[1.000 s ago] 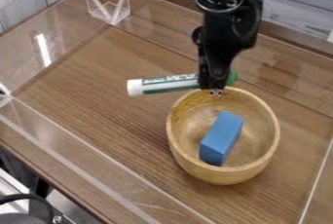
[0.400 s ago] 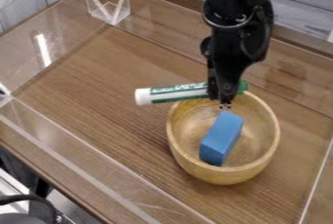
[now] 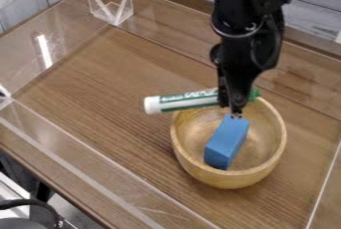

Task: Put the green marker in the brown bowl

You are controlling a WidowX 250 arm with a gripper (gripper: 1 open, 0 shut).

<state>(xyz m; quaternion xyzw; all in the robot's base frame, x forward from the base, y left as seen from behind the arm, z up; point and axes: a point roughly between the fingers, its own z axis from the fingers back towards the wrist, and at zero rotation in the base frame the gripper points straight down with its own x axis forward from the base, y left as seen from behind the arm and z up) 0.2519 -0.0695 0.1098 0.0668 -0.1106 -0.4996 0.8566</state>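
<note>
Marker label: the green marker (image 3: 186, 100) carries a green band with white print along the white barrel; the writing is too small to read. No brand legible anywhere else.
Marker position: held roughly level above the table, white end pointing left, green-cap end under the fingers, right at the back-left rim of the brown bowl (image 3: 272, 159). Barrel tilts slightly up toward the gripper.
Gripper: gripper (image 3: 236, 99) points steeply down, fingers pinched narrow on the marker's right end.
Bowl contents: blue block (image 3: 226, 140) lies inside the bowl, leaning against the inner wall.
Bowl position: lower right of the wooden table (image 3: 107, 84), inside the clear acrylic walls (image 3: 80, 158).
Background: a small clear stand (image 3: 110, 4) sits at the far left edge of the table.
Change since a second ago: marker and gripper sit a little further right and toward the bowl; the white tip has shifted right by a small amount. Bowl and block unchanged.
</note>
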